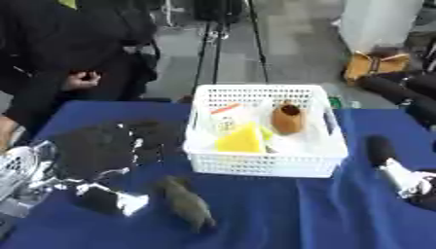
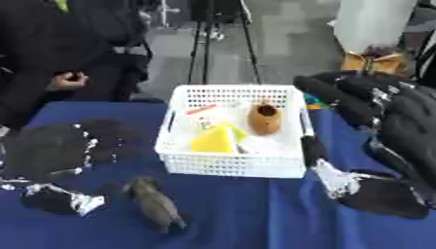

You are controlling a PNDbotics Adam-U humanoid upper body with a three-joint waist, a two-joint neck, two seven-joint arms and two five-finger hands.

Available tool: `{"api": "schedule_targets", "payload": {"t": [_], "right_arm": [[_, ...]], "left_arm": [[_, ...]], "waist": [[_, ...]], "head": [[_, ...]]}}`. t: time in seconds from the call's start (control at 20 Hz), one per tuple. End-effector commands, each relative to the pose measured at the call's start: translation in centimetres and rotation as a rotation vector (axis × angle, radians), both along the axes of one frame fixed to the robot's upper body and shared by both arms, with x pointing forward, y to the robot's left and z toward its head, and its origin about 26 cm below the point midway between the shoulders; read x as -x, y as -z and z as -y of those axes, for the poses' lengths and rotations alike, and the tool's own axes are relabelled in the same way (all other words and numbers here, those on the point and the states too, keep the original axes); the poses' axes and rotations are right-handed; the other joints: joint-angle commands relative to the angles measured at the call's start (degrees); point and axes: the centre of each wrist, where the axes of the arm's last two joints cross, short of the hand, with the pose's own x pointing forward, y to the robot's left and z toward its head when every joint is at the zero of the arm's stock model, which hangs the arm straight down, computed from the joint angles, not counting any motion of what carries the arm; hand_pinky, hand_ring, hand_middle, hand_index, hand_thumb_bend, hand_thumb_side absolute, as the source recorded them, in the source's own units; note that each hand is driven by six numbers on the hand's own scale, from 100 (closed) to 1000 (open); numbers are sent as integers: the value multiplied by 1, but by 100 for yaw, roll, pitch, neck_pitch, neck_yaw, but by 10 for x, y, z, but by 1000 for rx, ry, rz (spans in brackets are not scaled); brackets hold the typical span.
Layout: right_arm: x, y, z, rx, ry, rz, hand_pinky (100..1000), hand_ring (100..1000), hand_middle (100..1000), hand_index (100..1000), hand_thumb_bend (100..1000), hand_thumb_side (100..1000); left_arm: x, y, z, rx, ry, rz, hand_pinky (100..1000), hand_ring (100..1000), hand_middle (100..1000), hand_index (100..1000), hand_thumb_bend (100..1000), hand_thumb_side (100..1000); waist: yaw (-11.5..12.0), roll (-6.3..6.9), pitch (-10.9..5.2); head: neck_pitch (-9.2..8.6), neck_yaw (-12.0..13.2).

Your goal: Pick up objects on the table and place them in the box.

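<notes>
The left hand (image 1: 98, 151) hangs spread and empty above the worktop (image 1: 281, 214), just left of the box (image 1: 328, 146) and of a grey lump (image 1: 189, 203) lying near the front edge. That lump looks like the next pick, though its shape is too blurred to name. The reach calls for dropping to the right and closing round it. The right hand (image 2: 340, 181) hangs released beside the box's right wall. Inside sit a yellow wedge (image 1: 241, 139) and a brown piece (image 1: 288, 119). Nothing blocks the path.
</notes>
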Motion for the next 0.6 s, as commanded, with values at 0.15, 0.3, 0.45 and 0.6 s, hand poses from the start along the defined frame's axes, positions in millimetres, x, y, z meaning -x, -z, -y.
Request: {"api": "schedule_targets", "payload": {"t": [0.15, 0.3, 0.45, 0.6], "right_arm": [[3, -8, 11, -15, 25, 21, 664, 777, 796, 986, 100, 1000], [3, -6, 14, -27, 37, 11, 662, 775, 793, 984, 100, 1000], [3, -5, 18, -32, 51, 4, 663, 773, 791, 981, 100, 1000], [3, -4, 20, -37, 58, 3, 664, 773, 791, 981, 100, 1000]], "left_arm": [[3, -15, 1, -126, -23, -41, 1000, 1000, 1000, 1000, 224, 986], [3, -19, 2, -144, -20, -59, 1000, 1000, 1000, 1000, 275, 1000], [3, -25, 3, -159, -7, -54, 1000, 1000, 1000, 1000, 285, 1000], [3, -28, 5, -166, -1, -47, 1000, 1000, 1000, 1000, 257, 1000]], "waist": [[-16, 22, -112], [-19, 31, -108], [-21, 45, -105], [-26, 50, -101]], "head": [[46, -32], [49, -47], [41, -52], [31, -57]]}}
